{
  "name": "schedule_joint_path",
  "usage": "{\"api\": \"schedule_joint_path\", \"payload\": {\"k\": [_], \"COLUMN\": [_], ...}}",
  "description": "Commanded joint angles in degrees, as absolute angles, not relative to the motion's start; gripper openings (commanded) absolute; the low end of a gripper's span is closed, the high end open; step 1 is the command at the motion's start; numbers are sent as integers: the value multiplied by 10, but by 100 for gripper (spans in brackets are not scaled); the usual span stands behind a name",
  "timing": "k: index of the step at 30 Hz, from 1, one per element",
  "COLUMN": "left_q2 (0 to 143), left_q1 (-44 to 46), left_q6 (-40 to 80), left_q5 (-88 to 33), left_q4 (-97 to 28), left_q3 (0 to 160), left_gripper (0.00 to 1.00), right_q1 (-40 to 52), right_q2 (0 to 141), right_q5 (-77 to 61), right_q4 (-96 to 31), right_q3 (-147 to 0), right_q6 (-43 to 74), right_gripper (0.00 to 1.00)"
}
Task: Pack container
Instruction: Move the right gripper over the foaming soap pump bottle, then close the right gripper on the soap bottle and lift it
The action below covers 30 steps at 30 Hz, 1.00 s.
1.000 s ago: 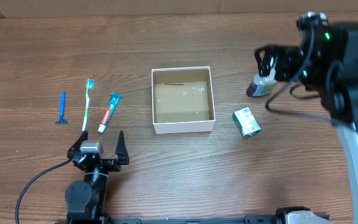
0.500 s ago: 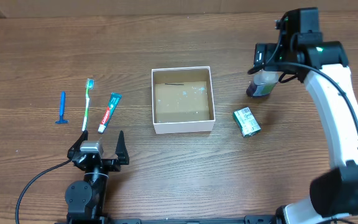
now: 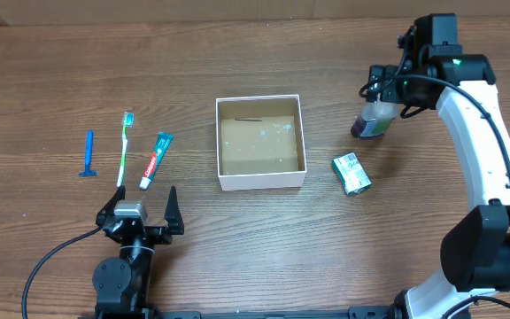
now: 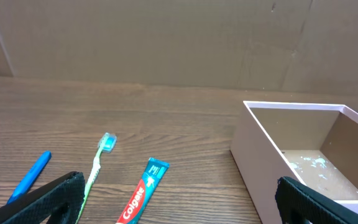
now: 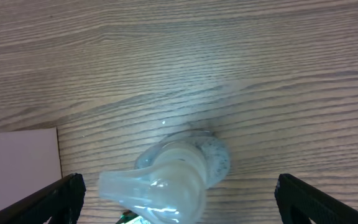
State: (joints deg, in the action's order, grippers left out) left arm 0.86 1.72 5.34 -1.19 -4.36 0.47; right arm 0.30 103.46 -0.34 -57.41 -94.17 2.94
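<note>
The container [image 3: 262, 182], a square white box with a bare brown floor, sits mid-table; its white wall [image 4: 253, 155] shows in the left wrist view and a corner [image 5: 17, 168] in the right wrist view. My left gripper [image 3: 140, 200] rests open near the front edge, just below the toothpaste [image 3: 157, 159], with nothing between its fingers [image 4: 42, 202]. My right gripper [image 3: 385, 91] hangs open over a clear pump bottle [image 3: 373, 121]. The pump head [image 5: 166, 183] lies between the spread fingers [image 5: 322, 199], untouched.
Left of the box lie a green toothbrush [image 3: 125, 146] and a blue razor [image 3: 88, 153]. The toothpaste [image 4: 143, 193], toothbrush [image 4: 98, 165] and razor [image 4: 30, 177] lie ahead of the left gripper [image 4: 179, 205]. A small green box [image 3: 351, 174] lies right of the container.
The right arm has swung away from the camera, its gripper staying over the pump bottle. The left arm and all objects have not moved.
</note>
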Motion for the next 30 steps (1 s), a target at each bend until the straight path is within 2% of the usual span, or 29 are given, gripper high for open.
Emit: {"api": "schedule_joint_path", "payload": {"k": [1,30], "left_q2": [3,3], "left_q1": [11,11], "left_q6": [41,41], "left_q5": [-6,-6], "left_q4": [-44,-44], "left_q3": [3,3], "left_gripper": [100,100], "right_q1": [3,3], "right_q2": [1029,1030], "right_q5": [-25,-40], "right_q4": [-566,-546], "right_q3": [-944,-922], "right_q6": [25,4], "right_gripper": [100,99]}}
